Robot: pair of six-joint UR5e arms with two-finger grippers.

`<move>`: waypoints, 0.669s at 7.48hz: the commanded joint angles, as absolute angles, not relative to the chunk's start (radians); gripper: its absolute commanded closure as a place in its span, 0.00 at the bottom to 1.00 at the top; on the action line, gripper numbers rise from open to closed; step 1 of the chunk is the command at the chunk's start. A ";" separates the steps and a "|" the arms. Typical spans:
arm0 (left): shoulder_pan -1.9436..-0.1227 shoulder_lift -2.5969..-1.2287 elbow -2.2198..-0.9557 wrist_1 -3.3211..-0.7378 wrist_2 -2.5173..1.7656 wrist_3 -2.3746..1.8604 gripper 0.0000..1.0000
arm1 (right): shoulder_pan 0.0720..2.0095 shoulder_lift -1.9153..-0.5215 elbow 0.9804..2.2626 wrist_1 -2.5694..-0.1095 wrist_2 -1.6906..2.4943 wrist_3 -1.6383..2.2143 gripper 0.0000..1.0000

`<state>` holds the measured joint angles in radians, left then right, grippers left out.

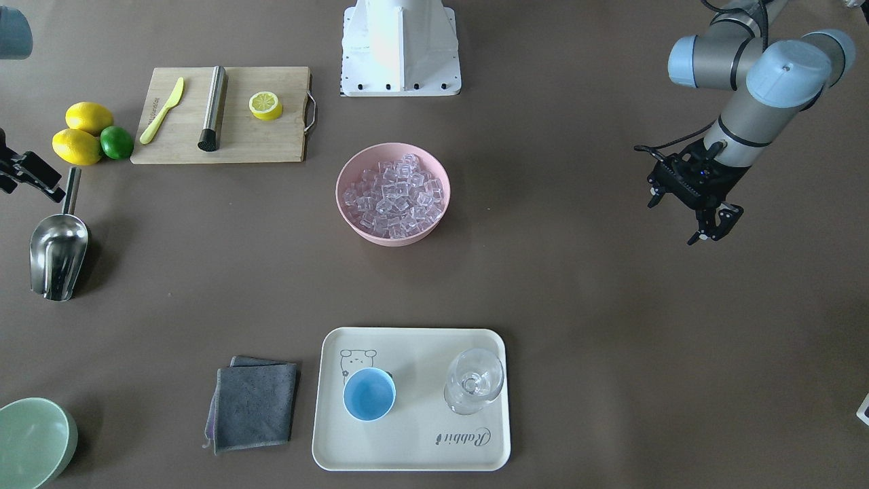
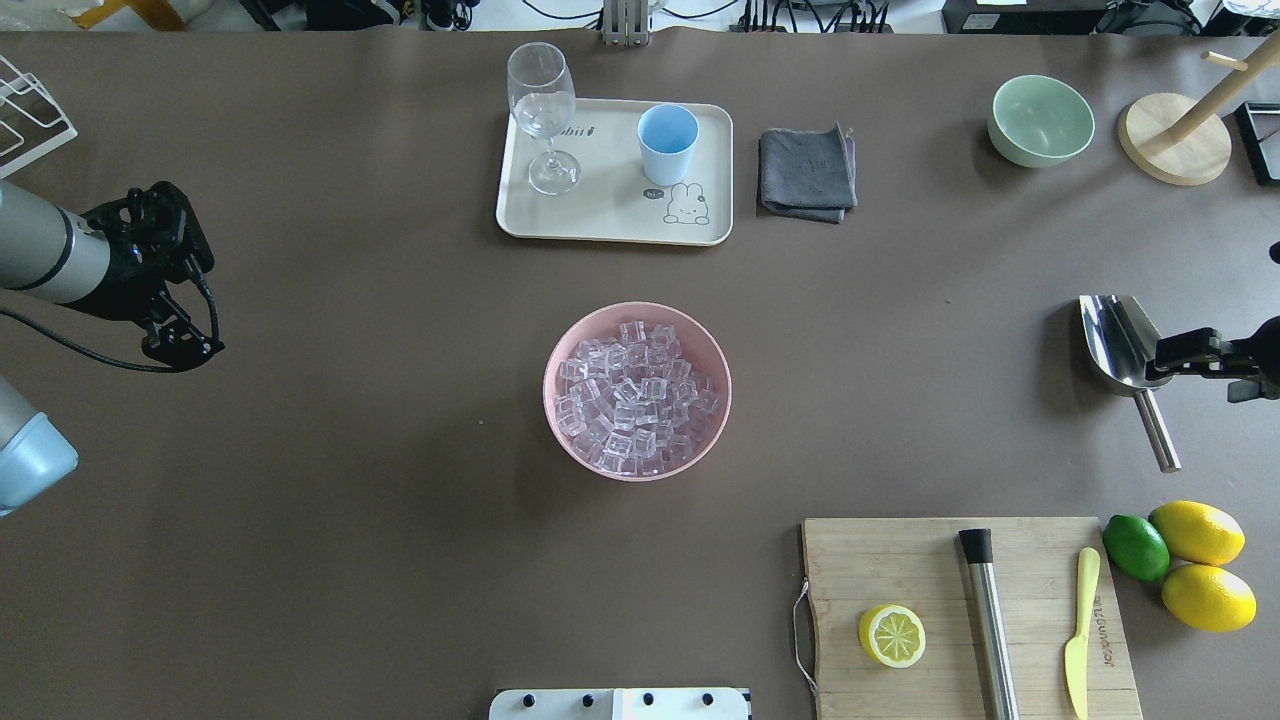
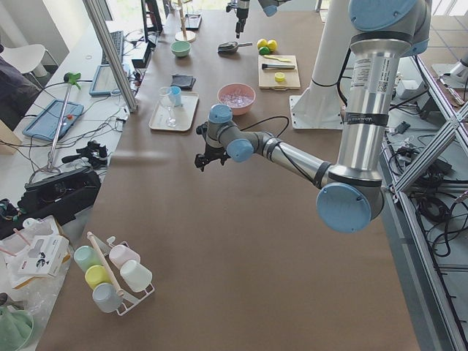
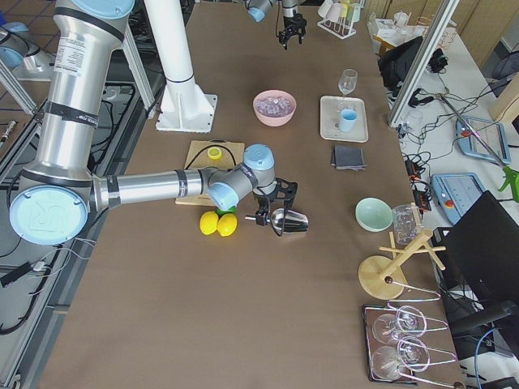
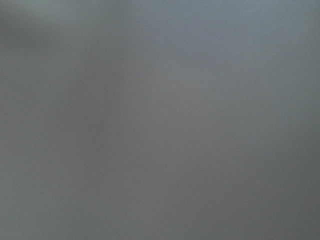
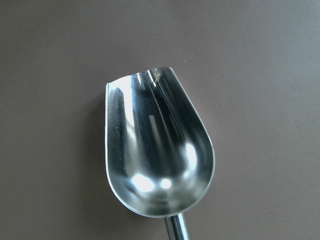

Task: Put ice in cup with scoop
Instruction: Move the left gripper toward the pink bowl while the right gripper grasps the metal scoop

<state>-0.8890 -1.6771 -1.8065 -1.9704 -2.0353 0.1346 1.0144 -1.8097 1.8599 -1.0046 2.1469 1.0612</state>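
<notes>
The steel scoop [image 1: 58, 251] lies on the brown table, trough up, and fills the right wrist view [image 6: 155, 150]. My right gripper [image 1: 41, 183] hovers just over the scoop's handle end [image 2: 1150, 420]; it looks open and empty. The ice [image 1: 394, 197] is heaped in a pink bowl [image 1: 341, 204] at the table's middle. The light-blue cup [image 1: 368, 395] stands upright and empty on a cream tray [image 1: 414, 441]. My left gripper [image 1: 706, 227] hangs open and empty over bare table, far from all of these. The left wrist view shows only blurred grey.
A clear stemmed glass [image 1: 473, 382] stands on the tray beside the cup. A grey cloth [image 1: 252, 404] and a pale-green bowl [image 1: 30, 441] lie nearby. A cutting board [image 1: 265, 142] holds a half lemon, a steel rod and a yellow knife; two lemons [image 1: 85, 136] and a lime sit beside it.
</notes>
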 commanded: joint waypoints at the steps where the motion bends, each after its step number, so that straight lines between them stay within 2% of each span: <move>1: -0.807 -1.771 -1.798 -1.992 -2.074 0.137 0.01 | 0.915 -1.813 1.870 -1.002 2.068 1.004 0.02; 5: -0.770 -1.828 -1.689 -2.106 -2.026 0.273 0.01 | 0.845 -1.828 1.856 -1.000 2.043 1.002 0.11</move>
<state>-0.8031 -1.7939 -1.7212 -2.0879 -2.0302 0.2392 0.8708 -1.8245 1.8653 -1.0017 2.0458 0.9983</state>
